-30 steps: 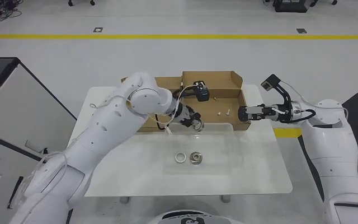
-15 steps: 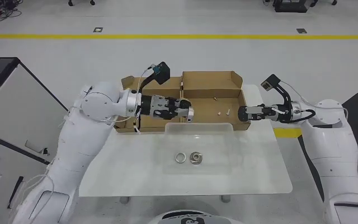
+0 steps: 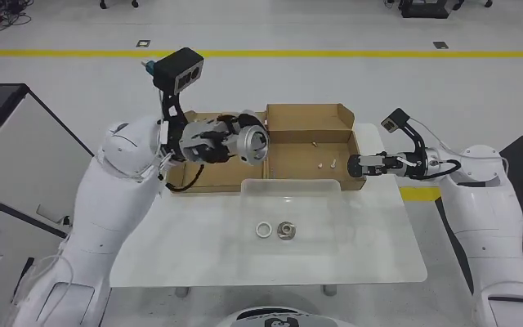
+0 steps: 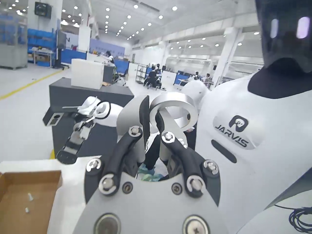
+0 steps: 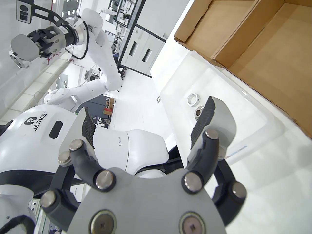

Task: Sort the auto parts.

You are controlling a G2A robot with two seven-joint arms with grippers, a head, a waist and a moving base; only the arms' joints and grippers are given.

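My left gripper (image 4: 152,118) is shut on a silver metal ring (image 4: 180,101) and holds it high in the air. From above, that left gripper (image 3: 237,141) and the ring (image 3: 253,145) hang over the left cardboard box (image 3: 204,176). A clear tray (image 3: 327,190) at mid-table holds a second ring (image 3: 264,230) and a flanged metal part (image 3: 286,231). My right gripper (image 3: 353,164) stands open at the right wall of the right cardboard box (image 3: 310,123). In its wrist camera's view, one finger partly covers the flanged part (image 5: 198,112), with the second ring (image 5: 192,97) beside it.
The right box holds two small white bolts (image 3: 327,163) and a thin screw (image 3: 315,145). Both boxes stand side by side at the table's far edge, right behind the tray. A white table (image 3: 376,245) stretches around the tray.
My left arm has swung from the tray's back edge leftward and upward with the ring, turning its wrist camera up. The right arm has stayed still.
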